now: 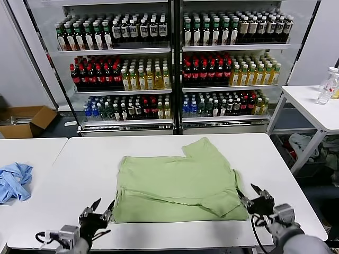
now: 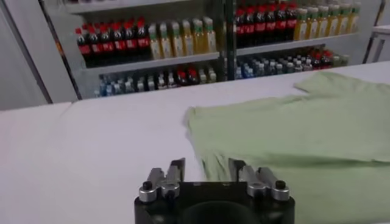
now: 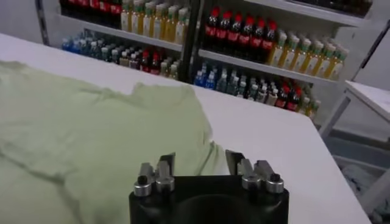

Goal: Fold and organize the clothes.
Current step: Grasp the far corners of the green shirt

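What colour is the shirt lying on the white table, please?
The shirt is plain light green, with no print showing; the head view shows it best.

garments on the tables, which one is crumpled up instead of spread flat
The light blue garment on the side table to the robot's left is bunched; the light green shirt lies spread between both open grippers.

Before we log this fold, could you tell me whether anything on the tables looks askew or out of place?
The green shirt is folded unevenly: one sleeve sticks out at the far edge. A light blue garment lies crumpled on the neighbouring table.
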Action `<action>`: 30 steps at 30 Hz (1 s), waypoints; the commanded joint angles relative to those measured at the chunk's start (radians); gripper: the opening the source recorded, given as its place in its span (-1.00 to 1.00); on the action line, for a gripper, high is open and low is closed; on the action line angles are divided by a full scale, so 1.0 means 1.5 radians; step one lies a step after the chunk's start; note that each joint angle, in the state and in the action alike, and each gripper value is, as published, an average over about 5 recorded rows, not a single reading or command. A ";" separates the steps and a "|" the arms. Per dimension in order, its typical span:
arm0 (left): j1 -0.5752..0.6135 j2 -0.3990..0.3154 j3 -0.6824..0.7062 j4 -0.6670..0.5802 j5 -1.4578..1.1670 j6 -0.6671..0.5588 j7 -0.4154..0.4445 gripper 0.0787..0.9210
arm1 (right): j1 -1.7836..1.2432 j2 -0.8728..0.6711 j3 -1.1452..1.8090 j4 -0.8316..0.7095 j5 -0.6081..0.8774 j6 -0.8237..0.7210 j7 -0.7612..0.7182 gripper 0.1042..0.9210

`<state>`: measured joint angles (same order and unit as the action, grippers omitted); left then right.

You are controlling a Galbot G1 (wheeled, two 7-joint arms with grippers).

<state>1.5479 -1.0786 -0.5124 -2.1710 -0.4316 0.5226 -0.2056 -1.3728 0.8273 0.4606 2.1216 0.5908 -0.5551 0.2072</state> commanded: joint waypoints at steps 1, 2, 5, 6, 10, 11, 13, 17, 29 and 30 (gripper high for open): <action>-0.281 0.040 0.088 0.216 -0.072 0.006 -0.021 0.30 | 0.407 0.050 -0.209 -0.269 0.043 -0.014 0.008 0.45; -0.325 0.038 0.111 0.253 -0.075 0.005 -0.022 0.38 | 0.447 0.065 -0.232 -0.313 0.047 -0.014 0.005 0.53; -0.419 0.022 0.164 0.349 -0.071 0.000 -0.026 0.58 | 0.534 0.107 -0.275 -0.422 0.054 -0.013 -0.006 0.69; -0.447 0.015 0.178 0.377 -0.069 0.000 -0.028 0.64 | 0.562 0.121 -0.287 -0.454 0.056 -0.012 -0.009 0.73; -0.536 -0.010 0.222 0.461 -0.065 0.004 -0.031 0.75 | 0.647 0.171 -0.329 -0.548 0.054 -0.012 -0.026 0.76; -0.552 -0.015 0.229 0.479 -0.065 0.005 -0.031 0.76 | 0.663 0.185 -0.339 -0.571 0.052 -0.011 -0.030 0.76; -0.577 -0.024 0.240 0.512 -0.067 0.007 -0.032 0.76 | 0.688 0.208 -0.355 -0.620 0.044 -0.008 -0.040 0.76; -0.595 -0.034 0.248 0.541 -0.075 0.013 -0.032 0.77 | 0.717 0.249 -0.371 -0.711 0.022 -0.001 -0.056 0.76; -0.581 -0.047 0.253 0.557 -0.076 0.015 -0.017 0.64 | 0.726 0.314 -0.369 -0.826 -0.020 0.003 -0.111 0.74; -0.578 -0.047 0.253 0.554 -0.079 0.015 -0.014 0.57 | 0.724 0.316 -0.368 -0.829 -0.019 0.003 -0.115 0.72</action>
<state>0.7536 -1.1386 -0.1646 -1.4196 -0.5391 0.5444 -0.2298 -0.3760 1.2231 -0.0493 1.0590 0.5873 -0.5521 0.0787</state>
